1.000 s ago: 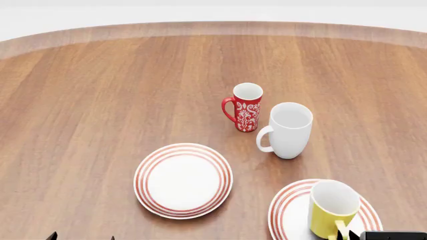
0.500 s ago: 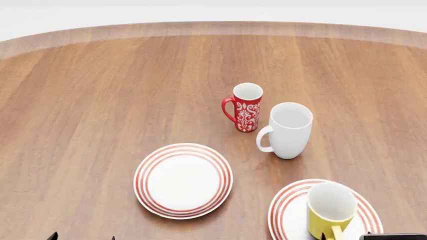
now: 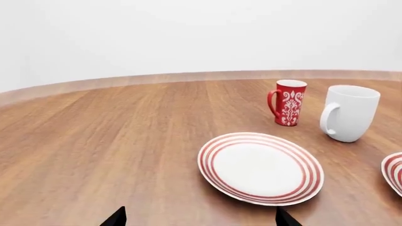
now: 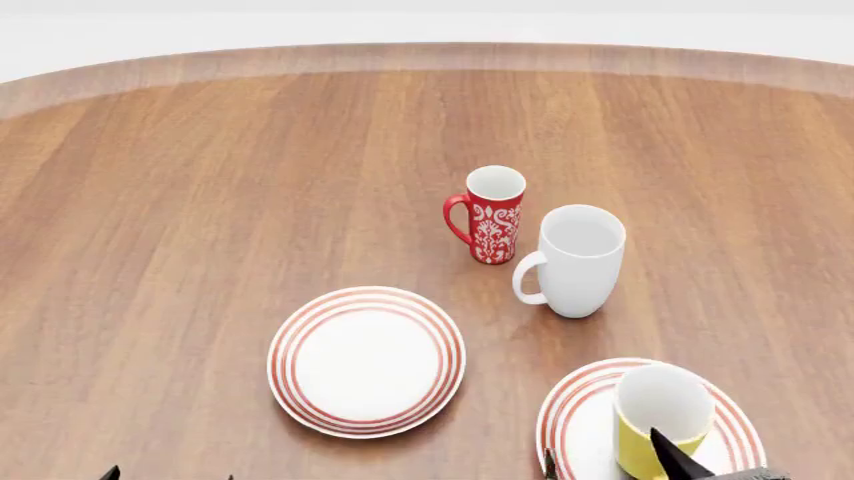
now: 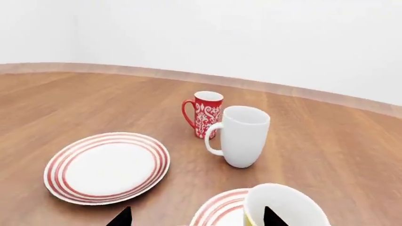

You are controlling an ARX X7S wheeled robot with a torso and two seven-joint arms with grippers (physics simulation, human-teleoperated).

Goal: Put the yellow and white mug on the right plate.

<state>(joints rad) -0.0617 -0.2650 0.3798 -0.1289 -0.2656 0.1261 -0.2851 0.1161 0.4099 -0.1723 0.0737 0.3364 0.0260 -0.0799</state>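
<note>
**A:** Where does the mug point(image 4: 663, 403) sit, and which way from your claws?

**B:** It stands upright on the right plate point(image 4: 567, 410), inside the red rings. It is at your near right, just ahead of your right claw point(image 4: 607, 466). That claw is spread wide and grips nothing. In the head view one finger lies over the plate's near rim and the other crosses the mug's yellow wall.

**A:** Is that finger touching the mug?

**B:** You can't tell from these views. The right wrist view shows the mug off to one side of the gap rather than centred in it. The dark tip sits right in front of the mug's near wall.

**A:** So what does the next move turn on?

**B:** That overlap, I'd say. The placing looks done, so you most likely only have to draw the right arm straight back or up. A sideways sweep toward the mug could nudge it off the plate.

**A:** And the left claw point(image 3: 199, 219)?

**B:** It is also spread and empty, low at your near left. It faces the left plate point(image 4: 367, 360) and is well apart from the mug. The white mug point(image 4: 581, 260) and red mug point(image 4: 494, 215) stand farther out, clear of both arms.
</note>
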